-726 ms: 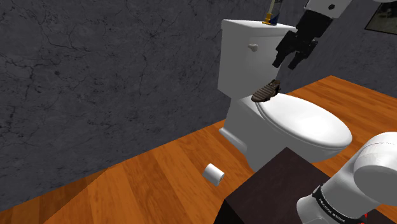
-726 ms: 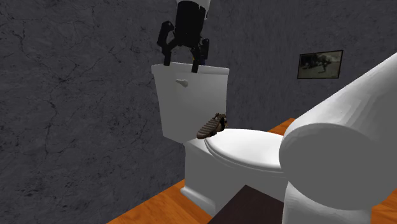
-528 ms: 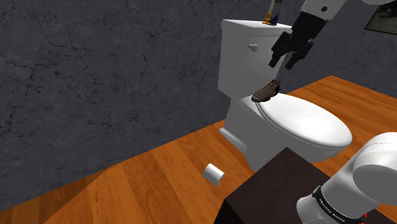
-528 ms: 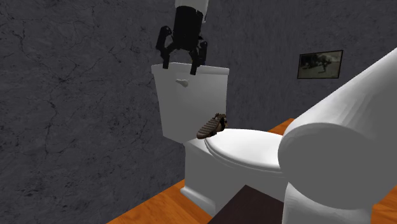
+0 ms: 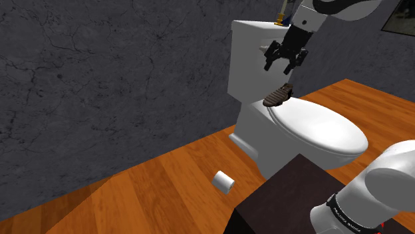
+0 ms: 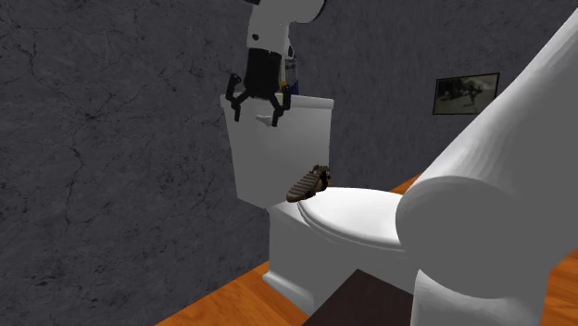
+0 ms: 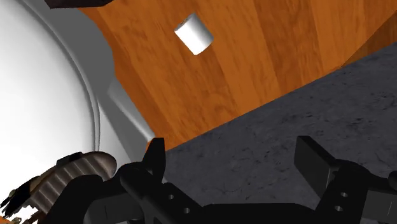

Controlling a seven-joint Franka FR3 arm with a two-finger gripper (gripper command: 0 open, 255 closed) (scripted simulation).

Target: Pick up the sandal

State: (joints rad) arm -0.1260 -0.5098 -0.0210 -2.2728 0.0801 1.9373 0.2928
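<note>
The gripper [image 5: 282,65] hung above the brown sandal [image 5: 278,95] at the back edge of the toilet lid [image 5: 322,126], jaws spread wide and empty, likely readied to descend around it.

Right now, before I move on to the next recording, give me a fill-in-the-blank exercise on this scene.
1. The sandal lying on the toilet's closed lid is ____ in colour.
2. The gripper hangs ____ than the sandal, not touching it.
3. Its fingers are ____, not shut.
Missing words: brown; higher; open.
</note>
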